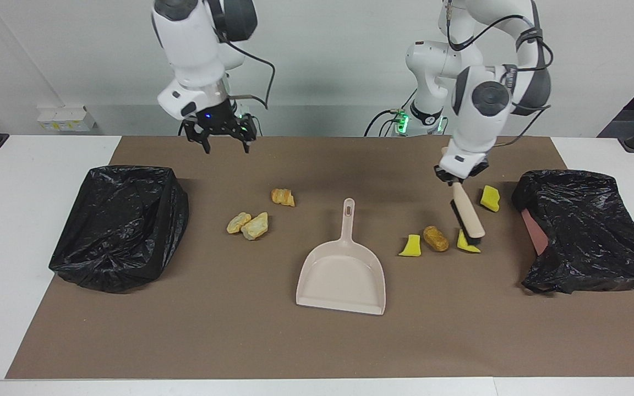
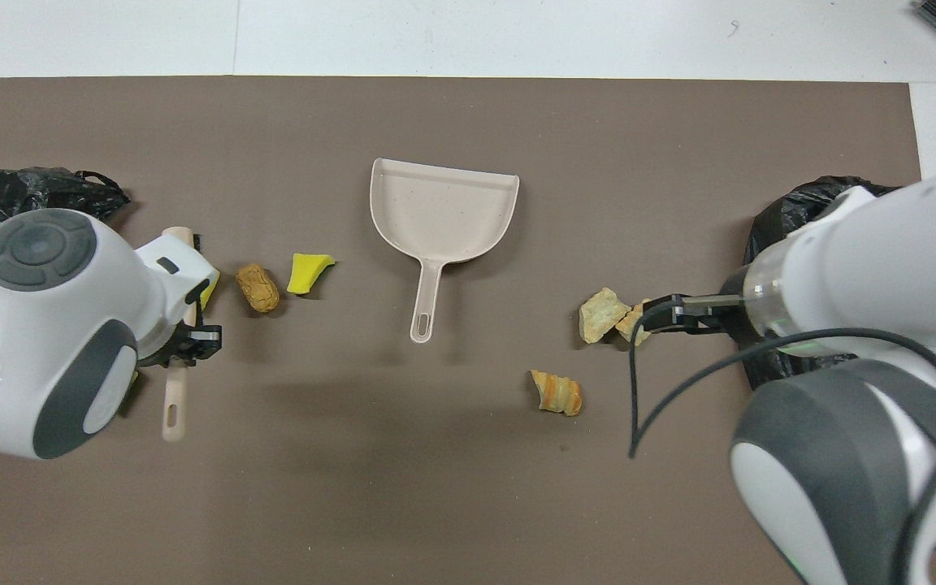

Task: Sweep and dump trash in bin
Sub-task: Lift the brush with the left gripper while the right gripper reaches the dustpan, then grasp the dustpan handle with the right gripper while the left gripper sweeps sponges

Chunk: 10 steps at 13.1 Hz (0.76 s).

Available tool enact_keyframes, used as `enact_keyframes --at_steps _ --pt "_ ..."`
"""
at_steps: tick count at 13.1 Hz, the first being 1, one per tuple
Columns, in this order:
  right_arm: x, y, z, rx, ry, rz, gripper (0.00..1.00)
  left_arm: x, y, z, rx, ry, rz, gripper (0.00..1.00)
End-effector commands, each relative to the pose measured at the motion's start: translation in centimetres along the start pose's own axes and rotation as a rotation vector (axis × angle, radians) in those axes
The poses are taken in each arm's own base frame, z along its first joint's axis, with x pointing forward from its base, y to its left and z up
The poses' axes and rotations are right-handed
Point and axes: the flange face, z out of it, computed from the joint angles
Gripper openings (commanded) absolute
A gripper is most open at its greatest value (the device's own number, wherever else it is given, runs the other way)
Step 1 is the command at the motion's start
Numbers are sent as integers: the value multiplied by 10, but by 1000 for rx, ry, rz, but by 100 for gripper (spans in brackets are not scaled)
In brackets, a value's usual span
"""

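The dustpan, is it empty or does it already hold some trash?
Empty. The dustpan shows only its bare beige floor in both views; every sponge piece and bread lump lies on the brown mat outside it.

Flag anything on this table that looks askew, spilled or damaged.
One oddity: the bin at the left arm's end sits crooked, its black liner slumped so a reddish wall shows. The trash pieces lie scattered on the mat, unswept, and the dustpan lies flat and empty. Nothing looks broken.
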Motion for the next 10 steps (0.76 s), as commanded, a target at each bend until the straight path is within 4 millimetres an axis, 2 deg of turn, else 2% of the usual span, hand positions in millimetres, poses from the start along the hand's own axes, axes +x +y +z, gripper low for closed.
enact_keyframes --at_steps 1,3,5,6,8,9,10 --pt "6 -58 36 12 -3 91 100 -8 -54 17 22 -55 -16 0" --pt "2 -122 72 33 32 141 100 -24 -90 38 60 -64 -43 0" --pt "7 -168 95 72 51 167 100 -45 -123 57 95 -70 -70 0" --pt "14 -182 111 76 28 191 100 -56 -132 68 86 -61 -85 0" --pt "19 -203 144 50 4 215 100 -77 -131 95 68 -17 -77 0" --pt "15 -228 155 57 13 214 100 -77 -127 105 64 -14 -79 0" --pt "15 -242 171 60 17 223 100 -71 -121 114 58 -14 -76 0"
